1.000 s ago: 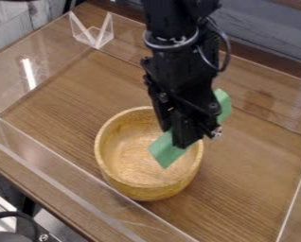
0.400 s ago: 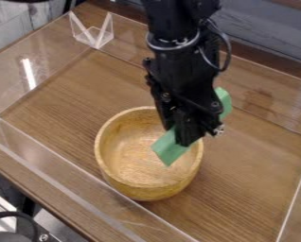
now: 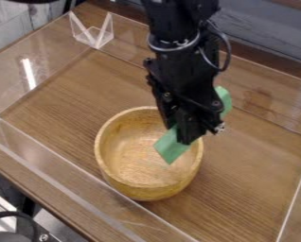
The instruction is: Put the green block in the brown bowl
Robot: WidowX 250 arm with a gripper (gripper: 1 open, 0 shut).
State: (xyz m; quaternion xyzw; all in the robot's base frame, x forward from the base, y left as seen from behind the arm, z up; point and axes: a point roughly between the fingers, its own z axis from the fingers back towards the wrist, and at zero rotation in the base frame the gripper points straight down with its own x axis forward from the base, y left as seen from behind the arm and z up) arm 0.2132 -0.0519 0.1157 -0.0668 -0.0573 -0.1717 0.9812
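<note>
Almost nothing has changed over the last second: my arm sits in the same spot and the green block point(image 3: 179, 146) hangs at the same tilt as before, so the carry is done and I judge only the release is left. Going left to right: far left on the counter point(image 3: 78, 90) a small clear angled stand point(image 3: 91, 30), not involved. Center-near, the brown bowl point(image 3: 115, 156), upright, nothing lying on its floor that I can see. Just right of the bowl's middle, my fingers point(image 3: 187, 132) point straight down, clamped tight on the block, as closed as it lets them go. The block slants, lower end down inside the bowl's right part, upper end poking out on the far right of my hand. Can't tell if its low tip touches the bowl floor. Opening now should drop it in.
</note>
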